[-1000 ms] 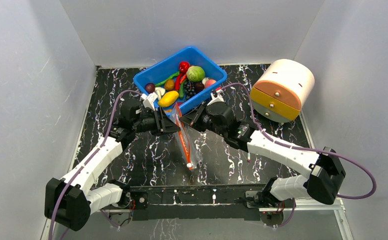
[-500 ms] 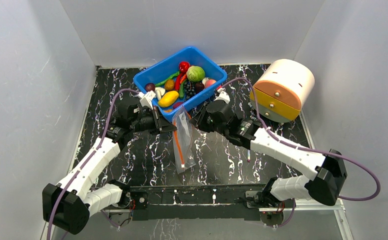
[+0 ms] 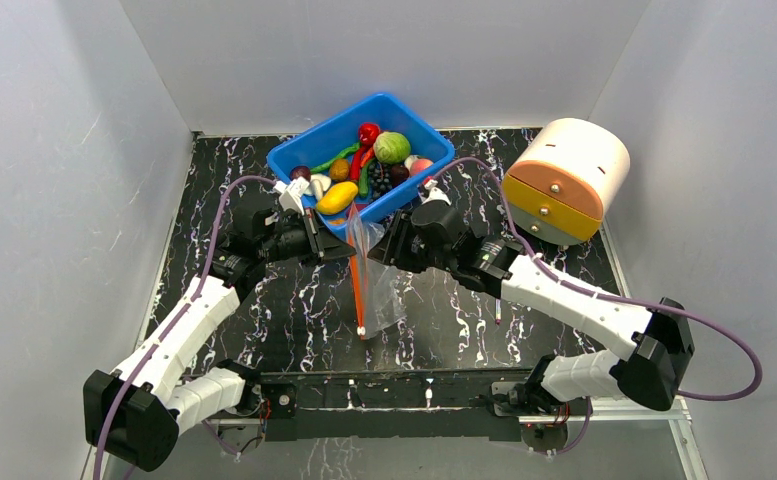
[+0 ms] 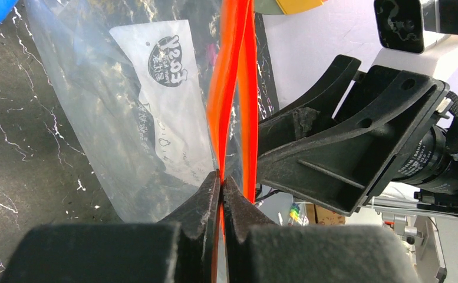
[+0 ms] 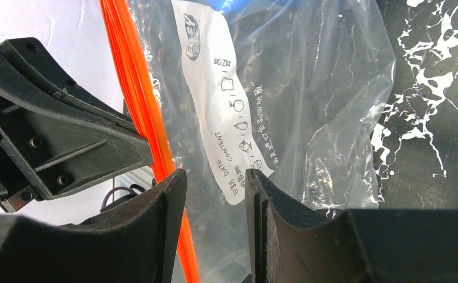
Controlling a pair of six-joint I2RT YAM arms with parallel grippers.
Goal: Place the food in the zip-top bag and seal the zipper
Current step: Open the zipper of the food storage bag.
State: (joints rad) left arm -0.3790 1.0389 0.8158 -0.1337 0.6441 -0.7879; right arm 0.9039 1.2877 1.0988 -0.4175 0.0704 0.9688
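Pinching the zipper (image 4: pixel 233 88) tight with the left gripper (image 4: pixel 221 178). Straddling the zip-top bag (image 5: pixel 315 106) with the right gripper (image 5: pixel 211 177), fingers (image 5: pixel 150 230) spread. Got the food (image 3: pixel 364 165) piled in the blue tub (image 3: pixel 416 118).

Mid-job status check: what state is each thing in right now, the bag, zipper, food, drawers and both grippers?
bag: hanging upright, empty.
zipper: unsealed, its two strips parted.
food: all in the blue tub.
left gripper: shut on the zipper.
right gripper: open, at the bag.
drawers: both look shut.
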